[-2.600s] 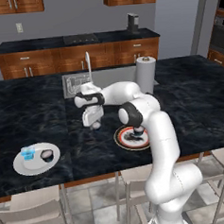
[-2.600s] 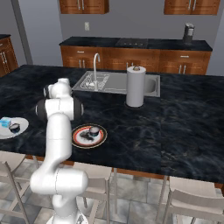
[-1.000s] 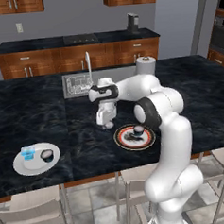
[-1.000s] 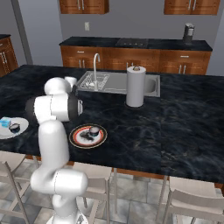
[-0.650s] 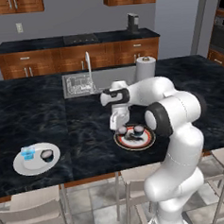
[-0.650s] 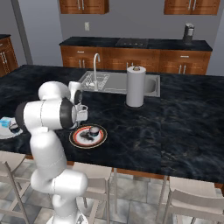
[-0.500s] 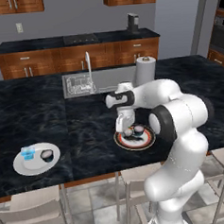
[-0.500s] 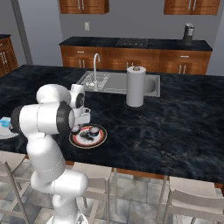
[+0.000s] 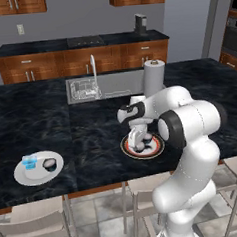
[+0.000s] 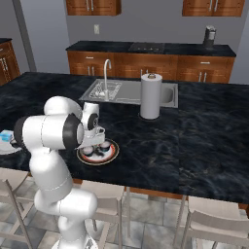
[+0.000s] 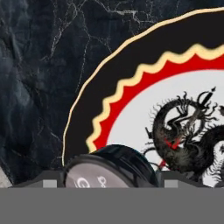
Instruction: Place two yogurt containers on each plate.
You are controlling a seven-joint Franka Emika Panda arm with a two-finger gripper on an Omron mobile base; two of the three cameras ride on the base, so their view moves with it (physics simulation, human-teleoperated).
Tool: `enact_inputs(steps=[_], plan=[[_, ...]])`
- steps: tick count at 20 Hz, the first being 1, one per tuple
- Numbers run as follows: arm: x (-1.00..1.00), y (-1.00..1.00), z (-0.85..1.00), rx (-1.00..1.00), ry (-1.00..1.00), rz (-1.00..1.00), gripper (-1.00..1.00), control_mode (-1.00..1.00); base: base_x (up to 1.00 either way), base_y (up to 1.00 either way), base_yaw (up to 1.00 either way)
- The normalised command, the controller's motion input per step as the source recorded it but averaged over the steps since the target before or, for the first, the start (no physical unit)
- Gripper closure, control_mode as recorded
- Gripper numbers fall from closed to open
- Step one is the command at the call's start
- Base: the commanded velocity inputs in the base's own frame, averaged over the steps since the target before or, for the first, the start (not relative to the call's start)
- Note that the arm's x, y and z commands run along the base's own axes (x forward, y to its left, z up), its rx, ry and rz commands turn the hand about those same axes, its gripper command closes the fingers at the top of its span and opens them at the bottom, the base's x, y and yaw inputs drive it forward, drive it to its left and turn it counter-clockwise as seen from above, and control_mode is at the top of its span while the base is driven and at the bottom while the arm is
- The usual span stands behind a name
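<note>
Setting a cup down on the patterned plate

We have the tool (image 9: 137, 140) low over the patterned plate (image 9: 156, 149), closed on a dark cup (image 11: 109, 168) whose grey top sits between the finger tips in the hand view. From the right a second dark cup (image 10: 104, 146) already seems to rest on this plate, beside the held one (image 10: 89, 150). On the white plate (image 9: 23, 176), well apart on the tabletop (image 9: 50, 120), are the blue cup (image 9: 28, 163) and another dark cup (image 9: 50, 164). To finish well, we should lower until the cup sits flat inside the rim (it hangs near the plate's edge), clear of its neighbour, then let go and lift straight up.
</note>
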Motion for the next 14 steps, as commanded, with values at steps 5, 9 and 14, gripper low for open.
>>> enact_inputs(steps=[5, 9, 14], plan=[[0.27, -0.01, -0.19, 0.0, 0.0, 0.0, 1.0, -1.0, 0.0, 0.0, 0.0], [0.21, 0.0, -0.11, 0.0, 0.0, 0.0, -1.0, -1.0, 0.0, 0.0, 0.0], [-0.07, 0.0, -0.01, 0.0, -0.01, 0.0, -1.0, -1.0, 0.0, 0.0, 0.0]])
